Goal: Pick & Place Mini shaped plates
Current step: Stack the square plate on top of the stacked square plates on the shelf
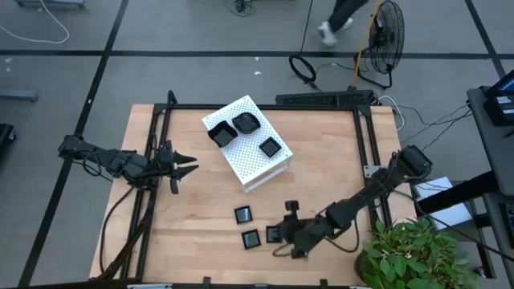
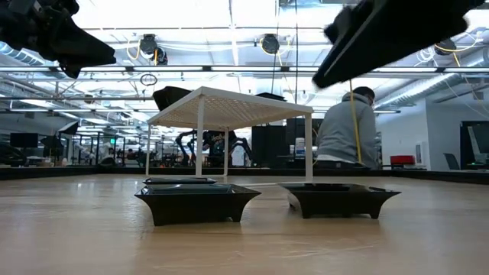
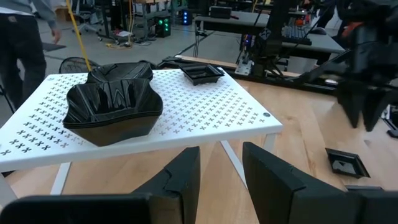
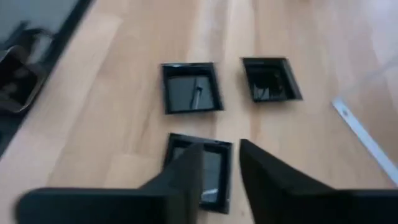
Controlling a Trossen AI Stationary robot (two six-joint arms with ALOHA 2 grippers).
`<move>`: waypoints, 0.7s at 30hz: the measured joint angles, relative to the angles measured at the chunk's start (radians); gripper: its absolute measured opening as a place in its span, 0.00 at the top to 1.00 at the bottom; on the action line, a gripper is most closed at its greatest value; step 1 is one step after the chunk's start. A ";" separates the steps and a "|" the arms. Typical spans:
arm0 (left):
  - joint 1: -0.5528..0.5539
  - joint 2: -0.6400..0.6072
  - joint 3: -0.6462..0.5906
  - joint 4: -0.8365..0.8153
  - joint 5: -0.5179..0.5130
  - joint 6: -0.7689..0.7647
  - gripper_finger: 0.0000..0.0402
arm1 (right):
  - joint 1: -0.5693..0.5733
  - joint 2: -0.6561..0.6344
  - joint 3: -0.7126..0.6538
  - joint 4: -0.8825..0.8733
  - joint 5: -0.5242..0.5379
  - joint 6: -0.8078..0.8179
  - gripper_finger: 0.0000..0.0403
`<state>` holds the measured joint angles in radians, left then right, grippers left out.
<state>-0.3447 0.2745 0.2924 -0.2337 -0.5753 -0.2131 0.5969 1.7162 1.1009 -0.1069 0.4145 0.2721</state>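
Three glossy black mini plates rest on top of the white perforated box at the table's middle. Three square ones lie flat on the wood near the front edge. Two of these show side-on in the low view. My right gripper hovers open above the rightmost of them and holds nothing. Its arm shows high up in the low view. My left gripper waits open at the table's left, pointing toward the box, with nothing between its fingers.
A black frame rail borders the table's left, far and right sides. A green plant stands at the near right corner. A person walks beyond the far edge. Bare wood lies left of the box.
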 joint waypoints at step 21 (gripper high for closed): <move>0.000 0.000 0.000 -0.001 0.000 0.000 0.70 | -0.101 0.050 -0.280 0.394 -0.157 0.151 0.61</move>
<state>-0.3447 0.2746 0.2924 -0.2344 -0.5751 -0.2131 0.4955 1.7664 0.8212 0.2869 0.2573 0.4235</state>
